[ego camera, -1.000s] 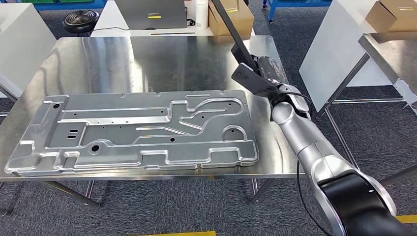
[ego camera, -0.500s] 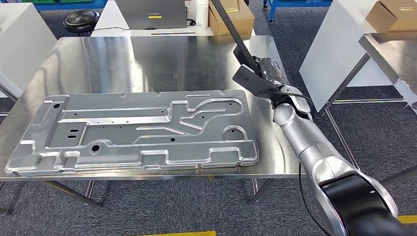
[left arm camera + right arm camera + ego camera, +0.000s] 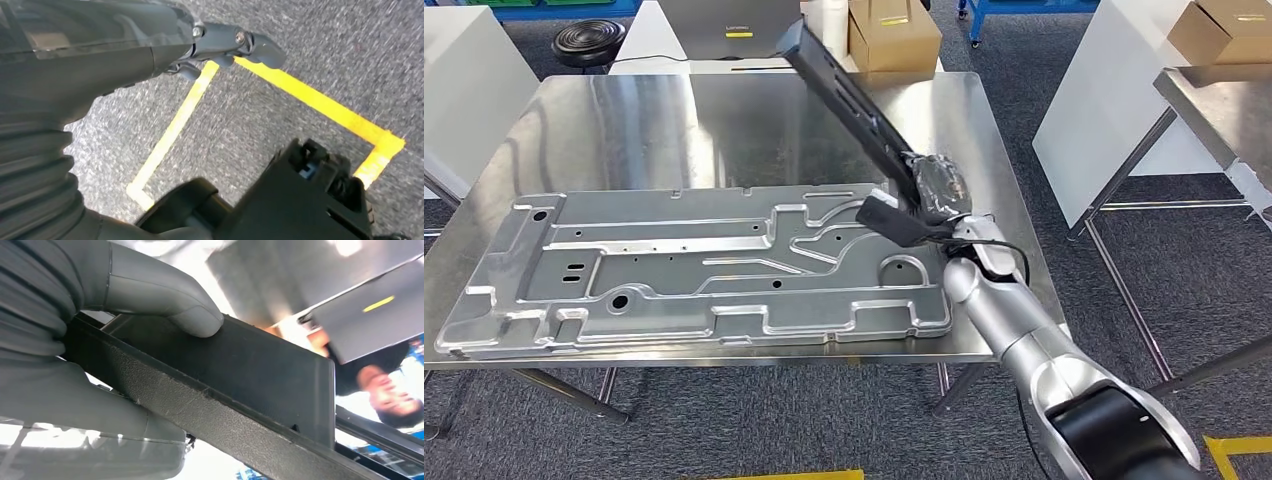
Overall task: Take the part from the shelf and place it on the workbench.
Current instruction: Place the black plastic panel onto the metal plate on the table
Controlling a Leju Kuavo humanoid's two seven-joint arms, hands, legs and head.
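while the right hand (image 3: 936, 190) grips it, the long black part (image 3: 849, 95) slants above the workbench (image 3: 724, 110)

Right arm (image 3: 1014, 330): silver, extended forward and leftward from the lower right over the right edge of the tabletop (image 3: 724, 120). Right hand (image 3: 936, 187): closed around a long black part (image 3: 849, 88), thumb (image 3: 165, 300) pressed on one flat face, the part slanting up and away. Left hand (image 3: 215, 42): hanging toward the floor, dark fingers (image 3: 255, 45) held open, holding nothing.
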